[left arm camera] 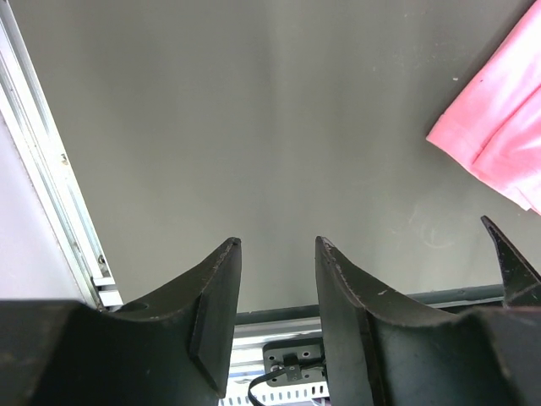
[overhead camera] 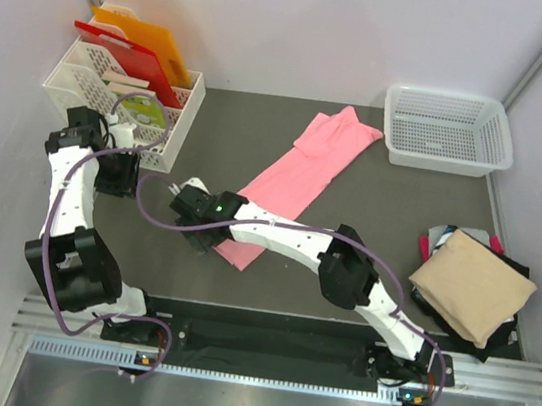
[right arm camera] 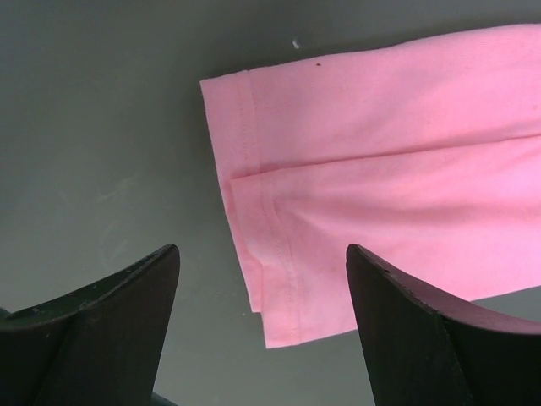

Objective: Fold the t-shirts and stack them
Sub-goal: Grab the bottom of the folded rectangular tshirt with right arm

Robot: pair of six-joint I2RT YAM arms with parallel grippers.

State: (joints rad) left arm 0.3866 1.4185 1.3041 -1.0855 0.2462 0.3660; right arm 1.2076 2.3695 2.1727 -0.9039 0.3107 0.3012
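A salmon-pink t-shirt (overhead camera: 301,172), folded lengthwise into a long strip, lies diagonally on the dark table. Its hem end (right arm camera: 279,245) lies between my right gripper's open fingers (right arm camera: 262,254), which hover just above it at the strip's near-left end (overhead camera: 209,230). The same hem corner shows in the left wrist view (left arm camera: 499,135). My left gripper (left arm camera: 277,245) is open and empty over bare table at the left (overhead camera: 119,174). A folded tan-beige t-shirt (overhead camera: 472,282) lies on top of dark and red shirts (overhead camera: 437,242) at the right edge.
A white mesh basket (overhead camera: 448,129) stands at the back right. A white rack (overhead camera: 123,107) with red and orange folders stands at the back left, close to my left arm. The table's metal front rail (left arm camera: 287,338) is near.
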